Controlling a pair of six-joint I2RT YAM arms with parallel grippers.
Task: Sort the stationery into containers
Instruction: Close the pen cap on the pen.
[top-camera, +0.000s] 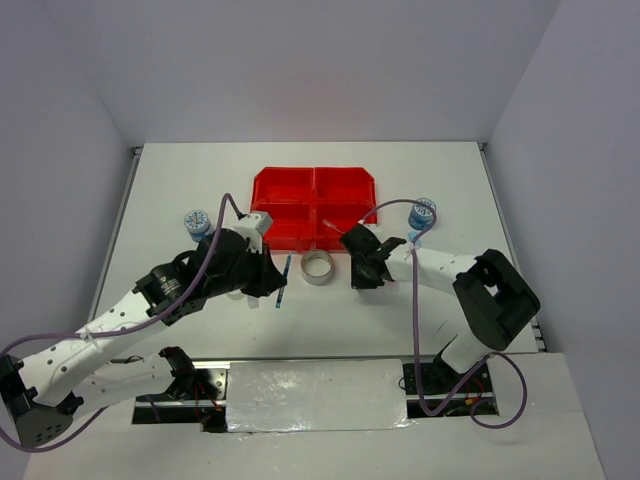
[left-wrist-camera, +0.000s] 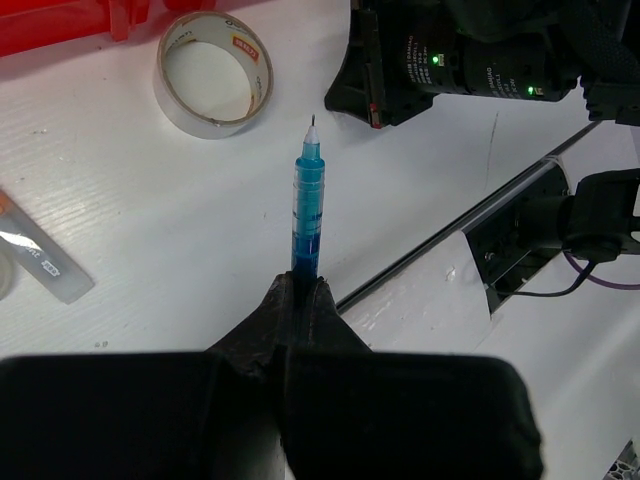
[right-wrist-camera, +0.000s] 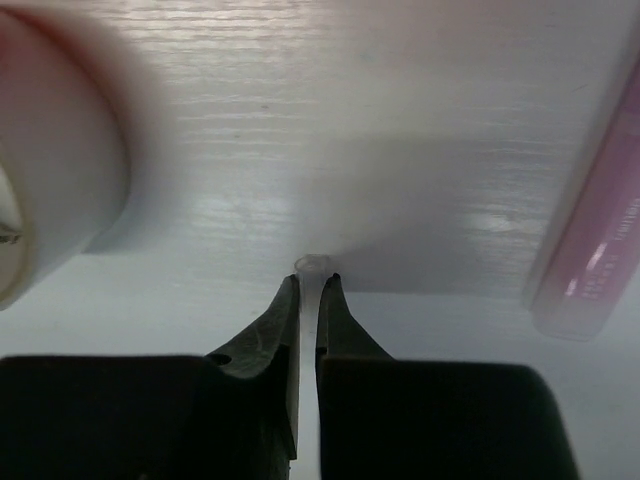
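Note:
The red four-compartment tray (top-camera: 315, 205) sits mid-table; a corner of it shows in the left wrist view (left-wrist-camera: 60, 20). My left gripper (top-camera: 272, 283) (left-wrist-camera: 302, 285) is shut on a thin blue pen (top-camera: 283, 280) (left-wrist-camera: 308, 205), held above the table with its tip pointing away. A silvery-grey tape ring (top-camera: 318, 267) (left-wrist-camera: 213, 75) lies just in front of the tray, between the grippers. My right gripper (top-camera: 358, 272) (right-wrist-camera: 309, 280) is low over the table, shut on a thin pale pen whose round end (right-wrist-camera: 311, 266) pokes past the fingertips.
Blue-patterned rolls stand left (top-camera: 197, 222) and right (top-camera: 423, 212) of the tray. A pale flat stick (left-wrist-camera: 45, 262) lies on the table by my left gripper. A pink stick (right-wrist-camera: 595, 240) lies right of my right gripper. The table's near edge (left-wrist-camera: 480, 205) is close.

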